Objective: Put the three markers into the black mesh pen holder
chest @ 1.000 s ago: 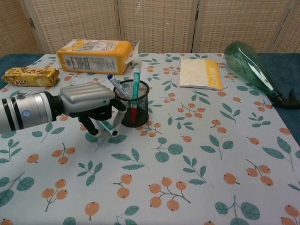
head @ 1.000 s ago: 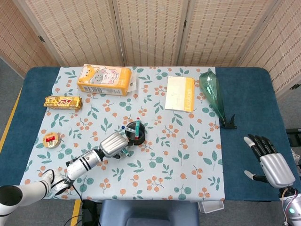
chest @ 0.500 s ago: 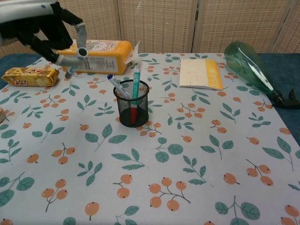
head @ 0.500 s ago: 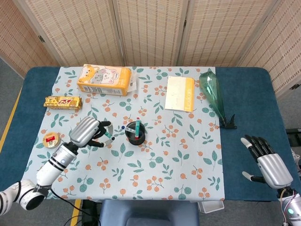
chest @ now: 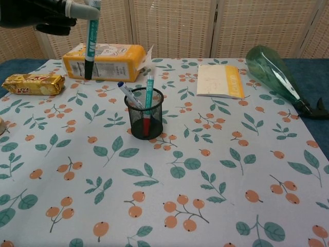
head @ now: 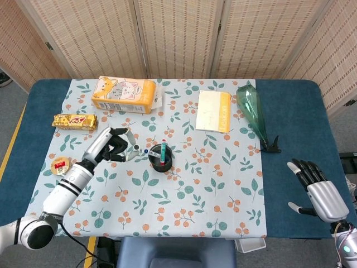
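The left hand (head: 113, 144) is raised above the table to the left of the black mesh pen holder (chest: 144, 113), its fingers pinched together on the upper end of a teal marker (chest: 91, 42) that hangs nearly upright, dark tip down, in front of the orange tissue pack (chest: 104, 61) in the chest view. From the head view the marker's white end pokes out toward the holder, near its rim but not over it. Two markers already stand in the holder: a teal one (chest: 148, 93) leaning slightly and a blue-capped white one (chest: 126, 93) slanting out over the left rim. The right hand (head: 321, 191) hovers well off to the right past the cloth, fingers spread, holding nothing.

The step in hand looks like carrying the third marker over the holder. To do it well, the tip should be brought over the free part of the opening, away from the slanted white marker, kept close to upright, lowered until the tip is inside the mesh, and only then let go, so the light holder is not nudged or tipped
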